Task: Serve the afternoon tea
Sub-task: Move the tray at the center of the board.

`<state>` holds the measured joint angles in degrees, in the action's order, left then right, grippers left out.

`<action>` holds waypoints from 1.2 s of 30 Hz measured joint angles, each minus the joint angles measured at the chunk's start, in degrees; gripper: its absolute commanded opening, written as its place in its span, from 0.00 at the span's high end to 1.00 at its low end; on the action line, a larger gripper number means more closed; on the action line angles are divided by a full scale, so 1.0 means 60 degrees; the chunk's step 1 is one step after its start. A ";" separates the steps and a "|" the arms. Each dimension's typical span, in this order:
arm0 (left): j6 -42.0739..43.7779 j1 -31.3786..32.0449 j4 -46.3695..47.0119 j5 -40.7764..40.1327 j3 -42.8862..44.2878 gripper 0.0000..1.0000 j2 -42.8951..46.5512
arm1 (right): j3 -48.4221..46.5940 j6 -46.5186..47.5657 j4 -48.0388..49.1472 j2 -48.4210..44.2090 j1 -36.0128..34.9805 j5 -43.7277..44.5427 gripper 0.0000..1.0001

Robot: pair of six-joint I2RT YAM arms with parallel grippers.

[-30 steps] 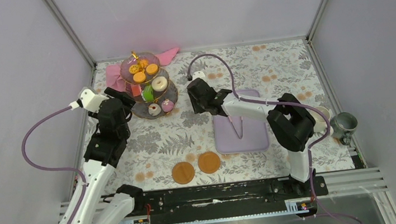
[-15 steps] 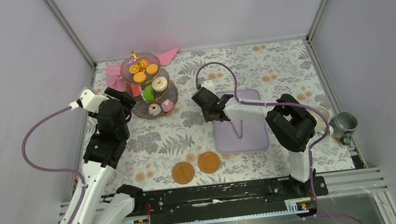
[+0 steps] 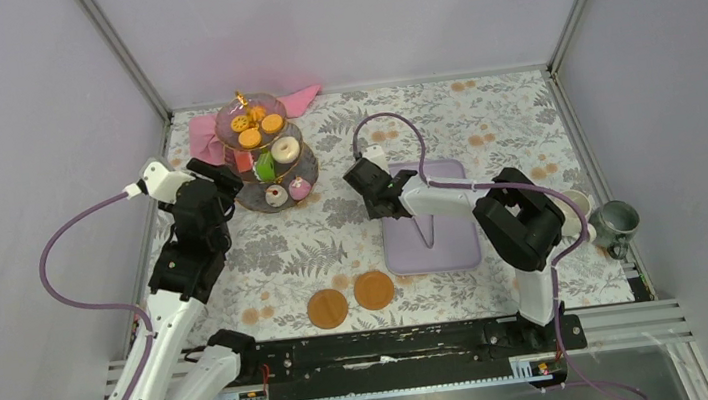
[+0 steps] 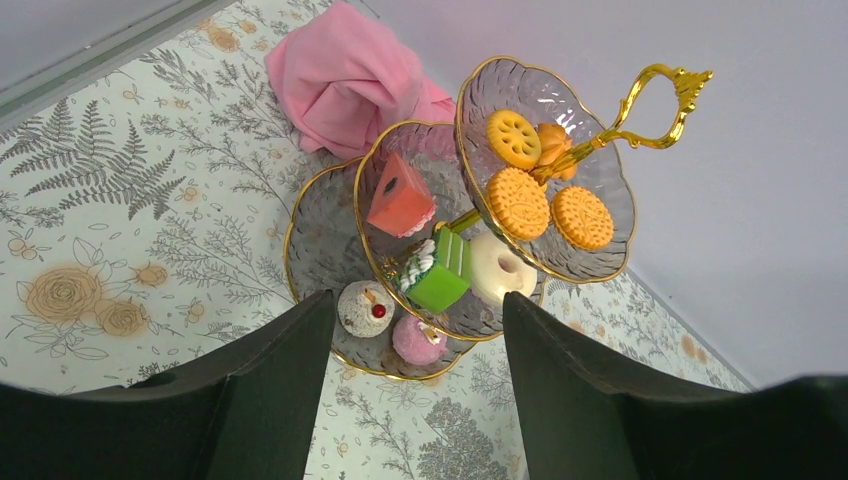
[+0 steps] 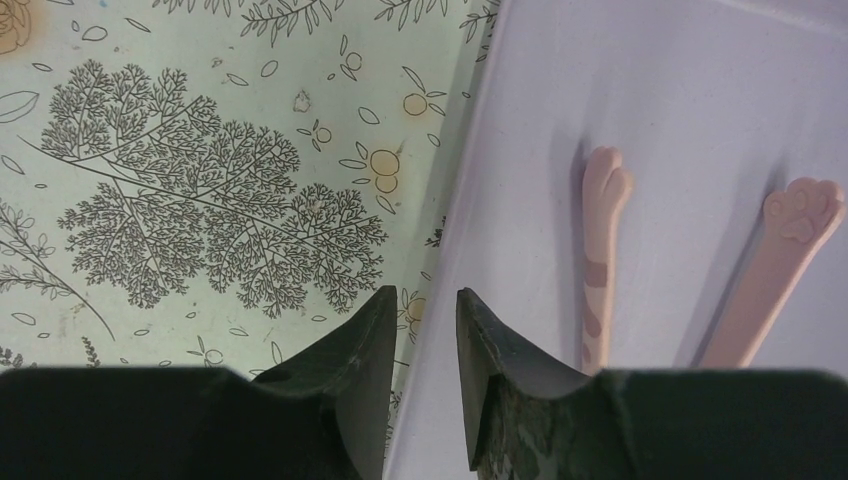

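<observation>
The left gripper (image 4: 415, 305) is spread wide, facing the three-tier stand (image 4: 318, 240) of pastries in the far left corner of the table (image 3: 481, 115), not touching it. The right gripper (image 5: 425, 297) straddles the left edge of the lilac tray (image 5: 680, 90), its jaws only narrowly apart; I cannot tell whether they pinch it. The cream mug (image 3: 577, 205) and grey-green mug (image 3: 617, 220) stand at the table's right edge.

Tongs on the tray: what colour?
Pale pink tongs, clearest in the right wrist view.
</observation>
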<state>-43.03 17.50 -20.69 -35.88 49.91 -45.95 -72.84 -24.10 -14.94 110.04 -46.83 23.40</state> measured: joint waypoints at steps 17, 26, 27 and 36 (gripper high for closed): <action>-0.0157 0.0000 0.0015 0.0091 -0.0175 0.30 0.0015 | -0.0426 -0.0208 -0.0270 0.0747 0.0015 0.0193 0.88; -0.0178 0.0000 0.0022 0.0175 -0.0266 0.30 0.0015 | -0.1173 -0.0066 -0.0433 0.1239 0.0353 0.0087 0.96; -0.0189 0.0000 0.0033 0.0178 -0.0280 0.30 0.0015 | -0.1319 -0.0011 -0.0437 0.1337 0.0448 0.0044 0.97; -0.0244 0.0000 0.0055 0.0240 -0.0616 0.31 0.0015 | -0.3632 0.1075 -0.0470 0.2889 0.1457 -0.0426 0.98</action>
<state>-44.49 17.50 -20.36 -34.44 46.22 -45.87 -94.63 -17.65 -17.76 127.37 -38.09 20.84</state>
